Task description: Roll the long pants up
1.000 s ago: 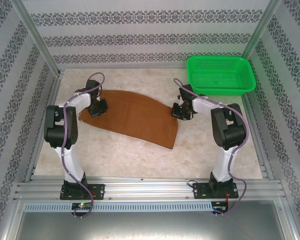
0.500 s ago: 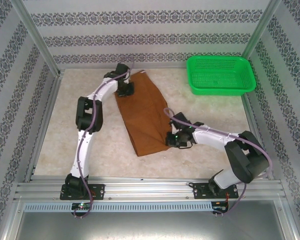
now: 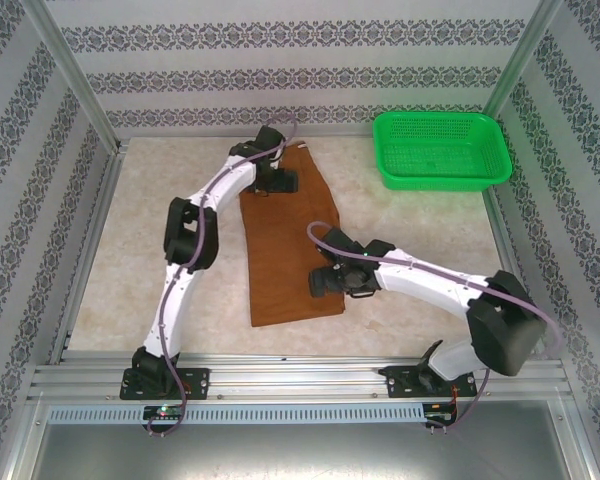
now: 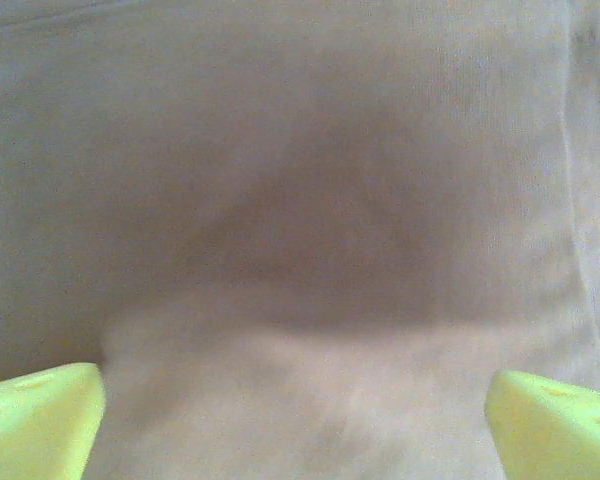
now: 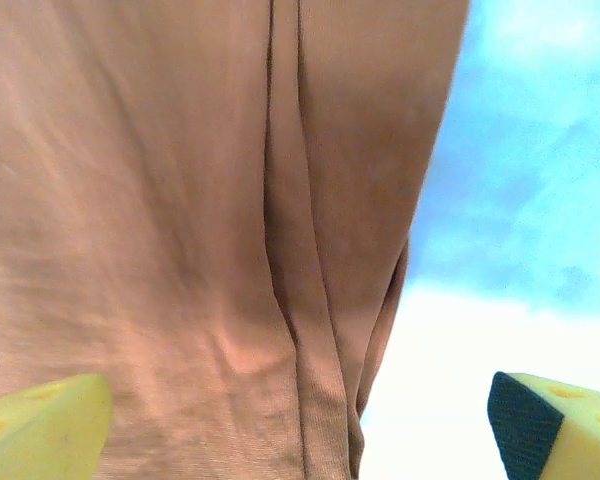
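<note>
You have the long pants [image 3: 285,250] lying flat in the middle of the tabletop [image 3: 420,220], folded into one long rust-brown strip that runs from the far side toward the arm bases, its near end cut off square. Your left arm stretches far out, and its left claw [image 3: 277,182] sits over the far end of the strip, by its left edge. From the left wrist camera you see the yellow-green fingertips [image 4: 40,415] at the two bottom corners, spread wide, with plain cloth, soft and blurred, between them and nothing gripped. Your right arm reaches across leftward, low over the tabletop, and its right claw [image 3: 325,283] is at the right edge of the strip, nearer the near end than the far one. From the right wrist camera you see its fingertips [image 5: 45,420] equally far apart, one over the cloth and the other over bare tabletop, so this claw stands wide and holds nothing. Between them a long crease runs along the cloth, close beside its edge. The green basket [image 3: 435,116] stands in the far right corner, well apart from the pants.
</note>
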Robot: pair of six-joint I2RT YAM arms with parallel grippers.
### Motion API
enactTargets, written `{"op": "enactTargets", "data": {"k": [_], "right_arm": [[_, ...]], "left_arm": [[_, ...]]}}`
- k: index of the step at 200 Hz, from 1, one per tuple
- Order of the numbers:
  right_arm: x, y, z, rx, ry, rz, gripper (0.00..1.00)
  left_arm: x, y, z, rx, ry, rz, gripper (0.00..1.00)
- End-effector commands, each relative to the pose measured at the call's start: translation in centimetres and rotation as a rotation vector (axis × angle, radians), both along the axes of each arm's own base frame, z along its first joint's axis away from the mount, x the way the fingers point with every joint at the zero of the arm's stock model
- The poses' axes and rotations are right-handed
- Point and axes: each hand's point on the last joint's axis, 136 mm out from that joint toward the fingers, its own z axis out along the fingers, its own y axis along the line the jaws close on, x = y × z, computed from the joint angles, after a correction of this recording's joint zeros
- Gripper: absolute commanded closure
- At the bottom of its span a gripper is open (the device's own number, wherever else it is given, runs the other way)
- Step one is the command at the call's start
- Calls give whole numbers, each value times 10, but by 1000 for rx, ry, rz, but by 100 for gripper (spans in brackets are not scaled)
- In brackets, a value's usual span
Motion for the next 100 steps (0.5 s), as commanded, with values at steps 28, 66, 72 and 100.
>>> {"op": "enactTargets", "data": {"k": [28, 66, 72, 100], "right_arm": [[31, -7, -6, 384, 154, -288, 2], [33, -17, 8, 337, 22, -223, 7], [35, -23, 11, 326, 6, -238, 14], [36, -60, 17, 200, -39, -290, 10]], "left_arm": [[-33, -3, 133, -142, -328, -99, 0], [-117, -5, 122, -82, -175, -202, 0], [-136, -8, 121, -43, -195, -243, 0], [-228, -21, 102, 217, -222, -473, 4]]}}
